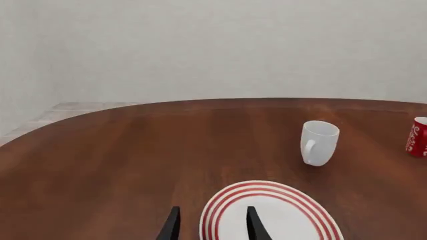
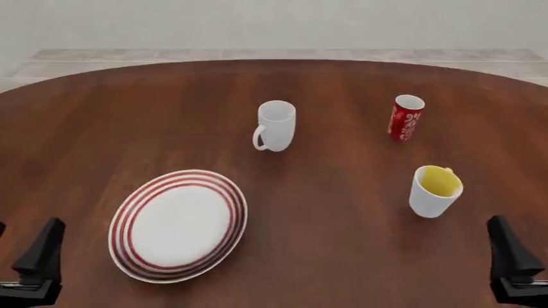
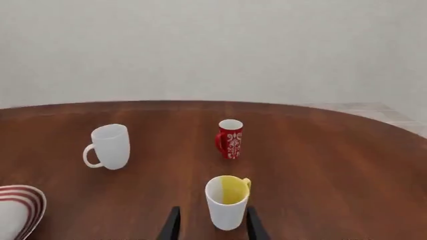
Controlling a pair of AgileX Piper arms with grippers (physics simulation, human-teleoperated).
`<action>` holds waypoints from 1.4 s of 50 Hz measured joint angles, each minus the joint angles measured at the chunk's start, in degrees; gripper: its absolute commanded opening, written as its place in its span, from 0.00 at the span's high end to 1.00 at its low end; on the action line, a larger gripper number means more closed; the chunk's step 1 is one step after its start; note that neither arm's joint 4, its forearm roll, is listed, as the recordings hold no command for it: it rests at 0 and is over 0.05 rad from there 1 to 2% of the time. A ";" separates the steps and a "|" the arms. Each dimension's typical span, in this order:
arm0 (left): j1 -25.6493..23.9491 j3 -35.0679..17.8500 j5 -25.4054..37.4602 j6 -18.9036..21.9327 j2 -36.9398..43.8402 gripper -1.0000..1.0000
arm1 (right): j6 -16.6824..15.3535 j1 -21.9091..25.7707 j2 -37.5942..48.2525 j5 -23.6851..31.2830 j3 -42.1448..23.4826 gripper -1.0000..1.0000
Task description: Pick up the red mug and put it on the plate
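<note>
Left fingers (image 1: pixel 212 231): apart, dark tips only in the left wrist view, nothing between them; low at the near left corner in the front view (image 2: pixel 34 260), off the bench surface as far as can be told.
Right fingers (image 3: pixel 212 227): apart, empty, tips showing on either side of the yellow-lined mug's base in the right wrist view; at the near right corner in the front view (image 2: pixel 514 260).
Yellow-lined mug (image 2: pixel 434 190): white outside, yellow inside, upright, on the right half of the bench, nearest thing to the right fingers, apart from them.
Red mug (image 2: pixel 406 118): upright on the bench, far right area, white rim and interior, white pattern on the side; beyond the yellow-lined mug and well apart from the plate; handle seen in the right wrist view (image 3: pixel 230 138); cut by the frame edge in the left wrist view (image 1: pixel 417 136).
Plate (image 2: pixel 133 215): white with red rings at the rim, flat on the near left of the bench, nothing on it; just ahead of the left fingers.
White mug (image 2: pixel 276 126): plain, upright, handle toward the left side, near the bench middle, between plate and red mug, touching neither.
Bench (image 2: pixel 325 218): dark brown wood, rounded far edge.
Background: pale wall (image 2: pixel 274 22) behind.
</note>
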 measured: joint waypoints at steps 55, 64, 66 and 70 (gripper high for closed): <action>0.00 -0.11 -0.06 -0.01 0.21 0.00 | -4.46 5.43 28.11 5.91 -32.94 0.00; 0.00 -0.11 -0.06 -0.01 0.21 0.00 | -2.14 6.67 36.27 9.43 -44.11 0.00; 0.00 -0.11 -0.06 -0.01 0.21 0.00 | -1.06 6.45 37.71 10.21 -46.41 0.00; -0.01 -0.11 -0.06 -0.01 0.21 0.00 | 1.43 5.43 40.41 11.76 -50.75 0.00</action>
